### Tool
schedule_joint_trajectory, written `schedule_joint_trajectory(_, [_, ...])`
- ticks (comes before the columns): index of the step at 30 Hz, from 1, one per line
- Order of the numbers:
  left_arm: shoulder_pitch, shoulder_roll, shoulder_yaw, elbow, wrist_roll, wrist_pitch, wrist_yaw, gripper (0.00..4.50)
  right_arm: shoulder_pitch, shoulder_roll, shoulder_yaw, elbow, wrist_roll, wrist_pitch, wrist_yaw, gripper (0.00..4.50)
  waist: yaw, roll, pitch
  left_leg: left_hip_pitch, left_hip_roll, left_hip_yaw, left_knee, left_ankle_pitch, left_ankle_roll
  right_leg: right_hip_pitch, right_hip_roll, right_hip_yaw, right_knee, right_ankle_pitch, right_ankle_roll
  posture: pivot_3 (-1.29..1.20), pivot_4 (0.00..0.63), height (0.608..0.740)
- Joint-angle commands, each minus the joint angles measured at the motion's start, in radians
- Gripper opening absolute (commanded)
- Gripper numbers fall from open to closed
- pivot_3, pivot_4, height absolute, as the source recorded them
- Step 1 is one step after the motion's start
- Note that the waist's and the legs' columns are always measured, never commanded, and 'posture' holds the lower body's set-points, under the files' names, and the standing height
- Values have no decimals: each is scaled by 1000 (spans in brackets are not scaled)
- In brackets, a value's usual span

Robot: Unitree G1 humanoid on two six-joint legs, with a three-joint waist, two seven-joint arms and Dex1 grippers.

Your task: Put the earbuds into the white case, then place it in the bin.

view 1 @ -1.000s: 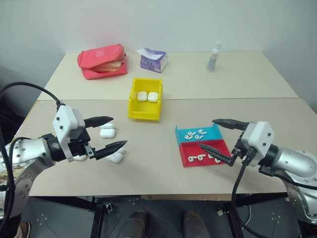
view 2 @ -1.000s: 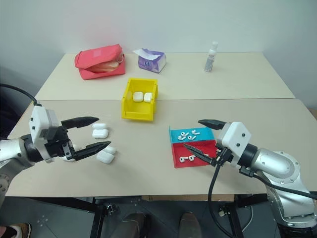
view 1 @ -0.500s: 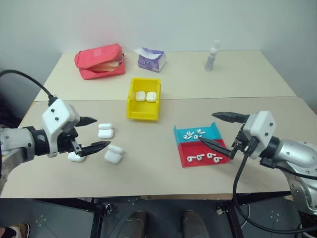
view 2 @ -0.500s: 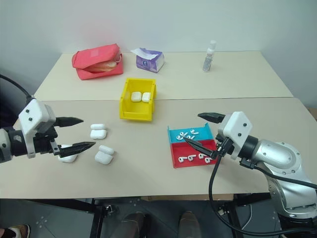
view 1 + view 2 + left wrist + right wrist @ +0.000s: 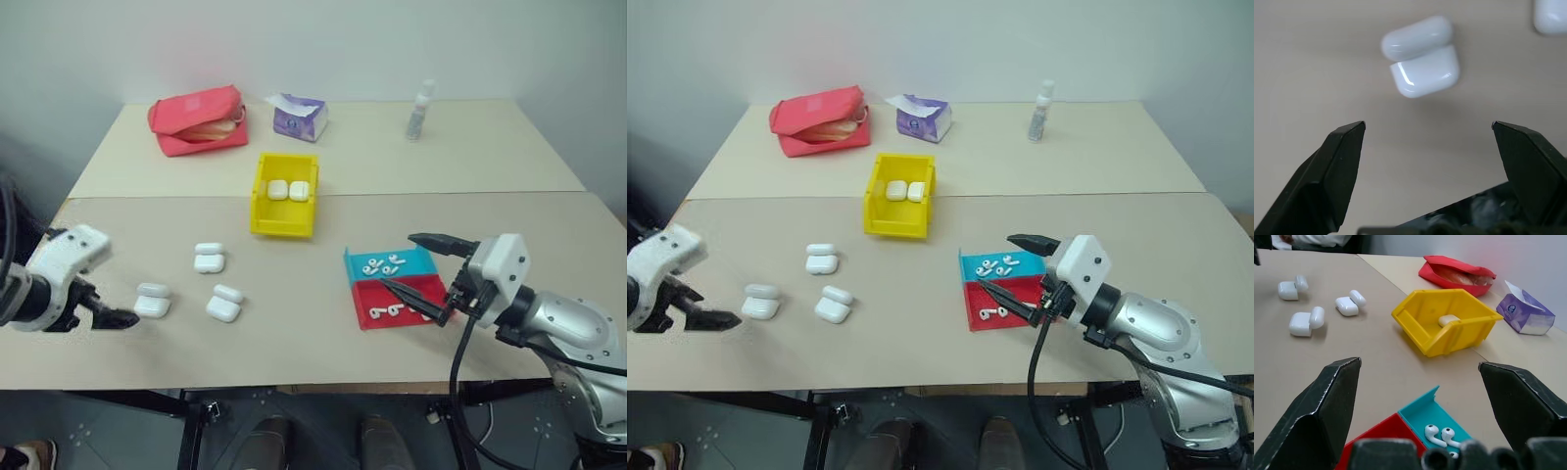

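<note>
- my left hand (image 5: 1427, 129) hangs spread above an open white case (image 5: 1420, 56) on the desk (image 5: 294, 333).
- my right hand (image 5: 423, 276) is spread over the tray's earbuds (image 5: 384, 264).
- the yellow bin (image 5: 285, 195) holds two cases.

L gripper (image 5: 1427, 128) swung out from over the cluster of white cases to the table's L edge & tipped down, jaws wide over the leftmost open case (image 5: 152, 299), now uncovered; R gripper (image 5: 423, 269) barely drifted in over the blue/red tray (image 5: 404, 291).
</note>
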Motion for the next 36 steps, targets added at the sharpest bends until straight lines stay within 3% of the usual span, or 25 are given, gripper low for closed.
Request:
schedule_joint_trajectory(1, [-39, -1, -21, 55, -41, 36, 77, 4500, -15, -6, -8, -32, 25, 1, -1, 4475, -1, 0, 0, 0, 0, 0, 0, 0, 0, 0, 0, 0, 0, 0, 0, 0, 150, 740])
schedule_joint_trajectory(8, [-109, -11, -91, 121, -202, 36, 236, 4500, -37, -25, -18, -36, 44, 27, 1, 4475, -1, 0, 0, 0, 1, 0, 0, -1, -1, -1, 0, 2, 0, 0, 0, 0, 150, 740])
schedule_joint_trajectory(16, [-230, -126, -183, 207, -317, 36, 446, 4500, -43, -46, -39, -54, 64, 64, -9, 4475, 1, -1, 0, 0, 1, 0, 0, -1, -2, -1, 0, 2, 0, 0, 0, 0, 150, 740])
schedule_joint_trajectory(24, [-271, -194, -238, 265, -320, 36, 567, 4500, -47, -69, -57, -72, 98, 94, -17, 4475, -1, -1, 0, -4, 1, 0, 0, 4, -10, -5, 0, 3, 1, 0, 0, 0, 150, 740])
schedule_joint_trajectory(36, [-295, -236, -283, 322, -349, 36, 613, 4500, -73, -147, -72, -44, 209, 100, 118, 4475, 0, -1, -1, -4, 1, 0, 1, 4, -9, -5, 0, 3, 1, 0, 0, 0, 150, 740])
